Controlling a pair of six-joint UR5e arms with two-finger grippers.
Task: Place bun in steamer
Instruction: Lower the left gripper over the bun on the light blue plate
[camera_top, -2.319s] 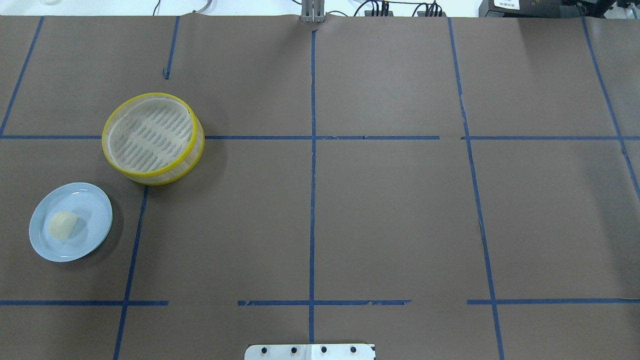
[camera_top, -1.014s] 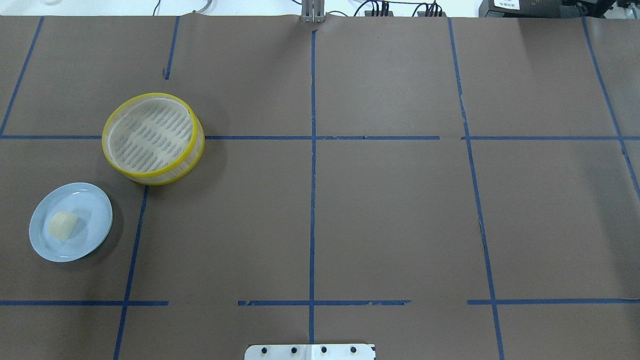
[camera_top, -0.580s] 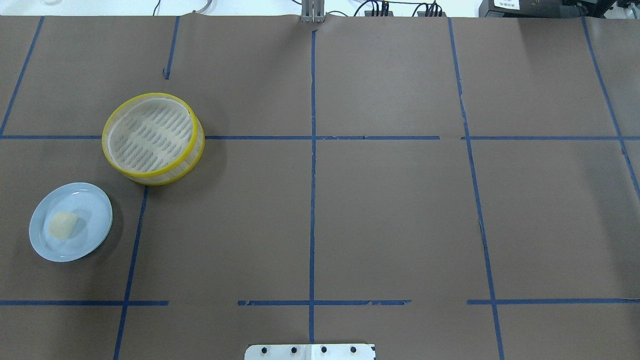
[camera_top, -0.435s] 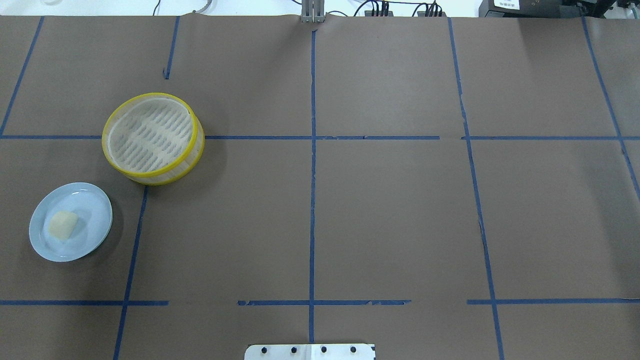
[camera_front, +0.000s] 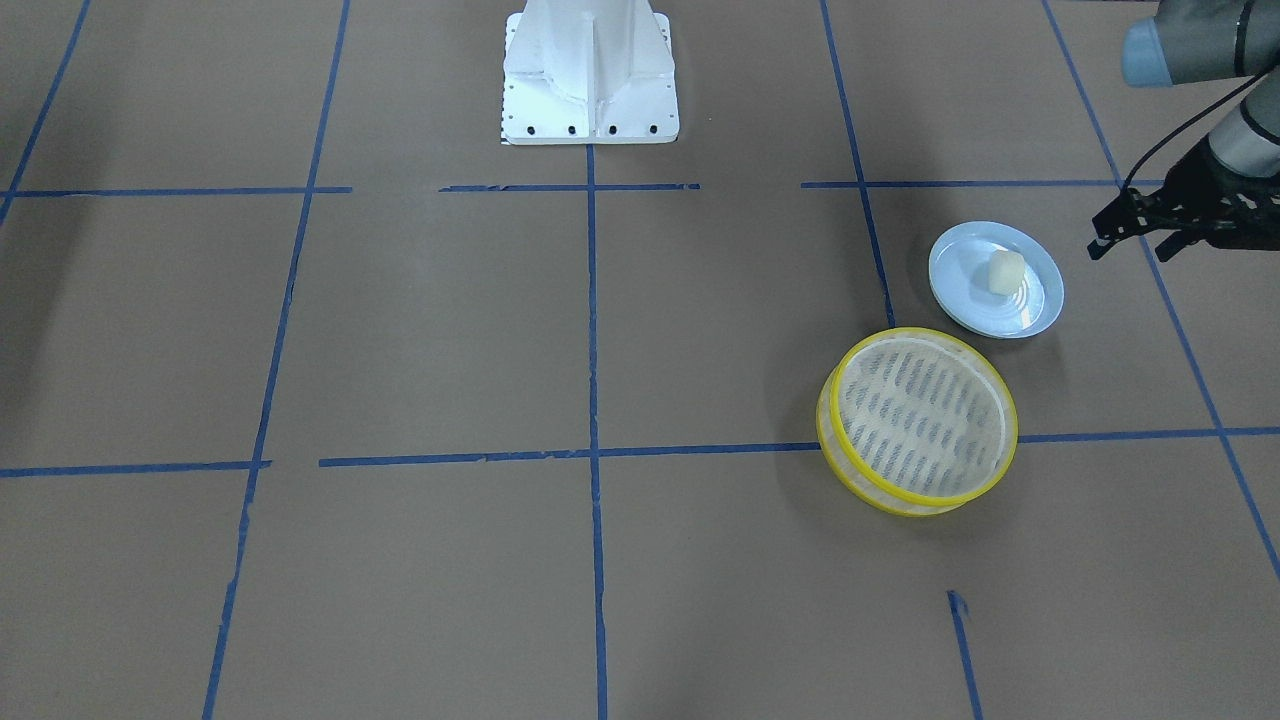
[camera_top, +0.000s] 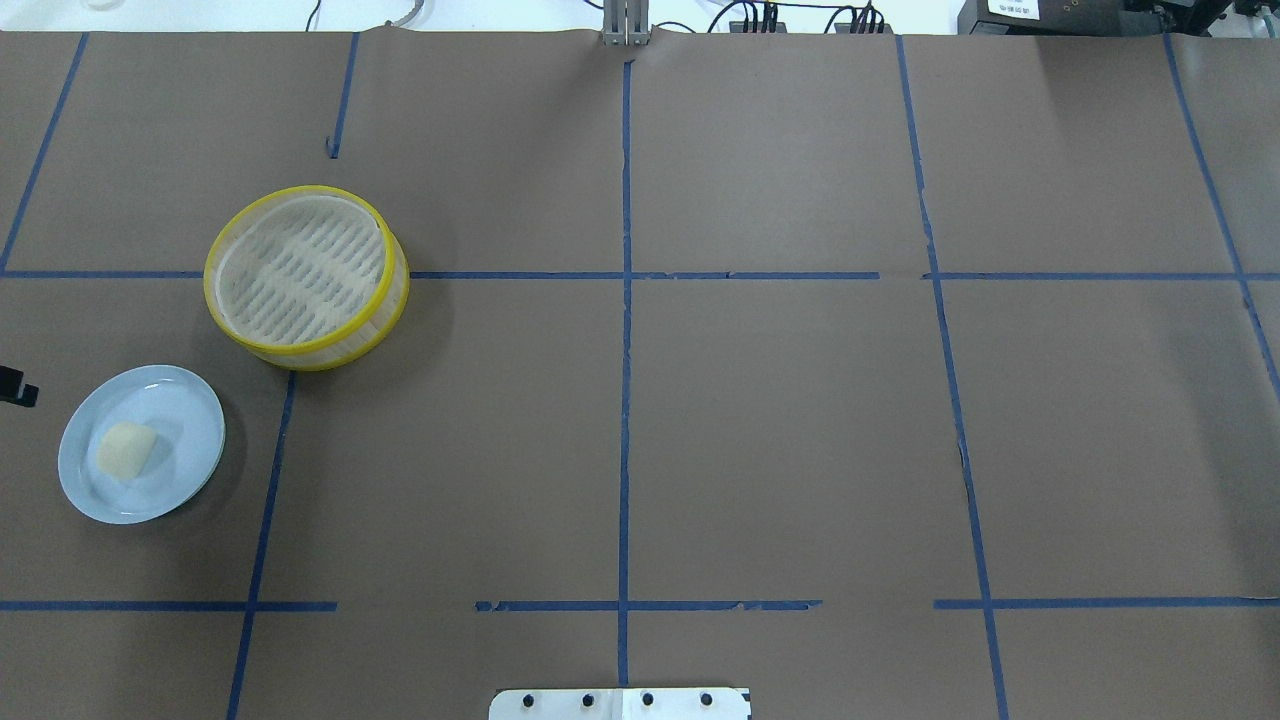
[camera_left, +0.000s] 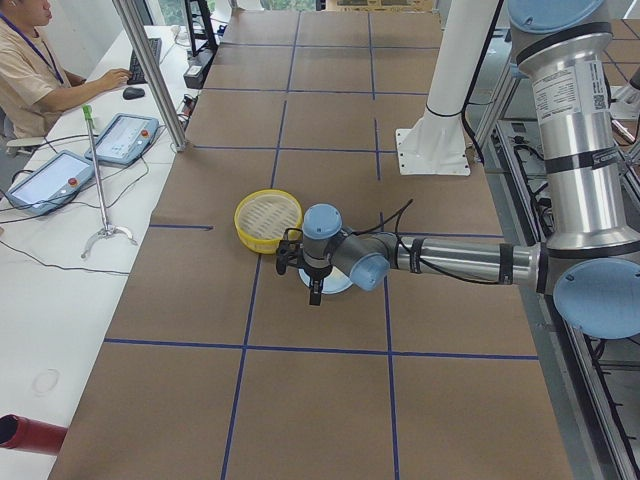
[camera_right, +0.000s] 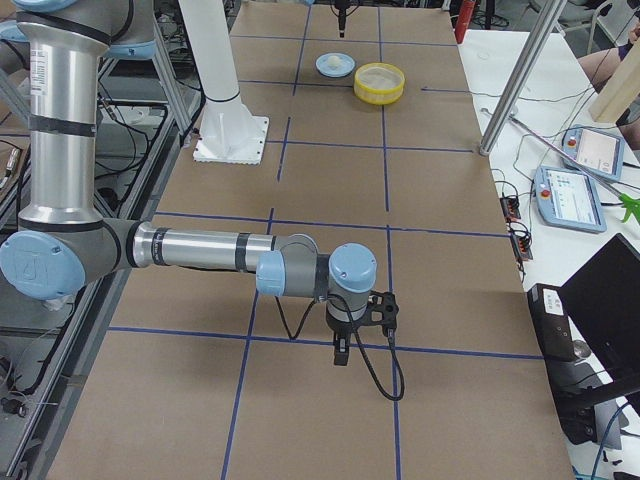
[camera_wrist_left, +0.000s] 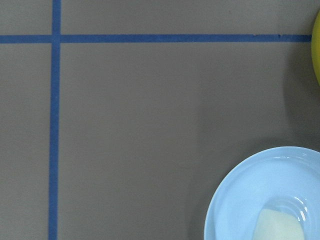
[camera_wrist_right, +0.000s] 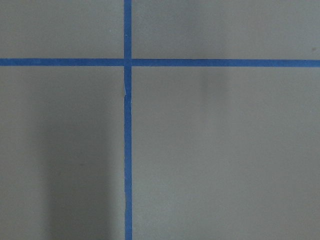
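The cream-white bun (camera_front: 1004, 271) lies on a pale blue plate (camera_front: 965, 285); it also shows in the overhead view (camera_top: 126, 450) and at the bottom edge of the left wrist view (camera_wrist_left: 280, 227). The yellow-rimmed steamer (camera_top: 300, 270) stands empty just beyond the plate and shows in the front view (camera_front: 918, 420) too. My left gripper (camera_front: 1128, 248) hovers open and empty beside the plate, on its outer side. Only its tip (camera_top: 18, 386) shows at the overhead view's left edge. My right gripper (camera_right: 342, 350) hangs far away over bare table; it is open.
Brown paper with blue tape lines covers the table (camera_top: 780, 430). The robot's white base (camera_front: 590, 70) stands at the middle of the near edge. Operators' tablets (camera_left: 125, 135) and a metal post (camera_left: 150, 70) stand at the far side.
A black tip of my left gripper has come into the overhead view at the left edge, near the plate. The bun, plate and steamer have not moved.
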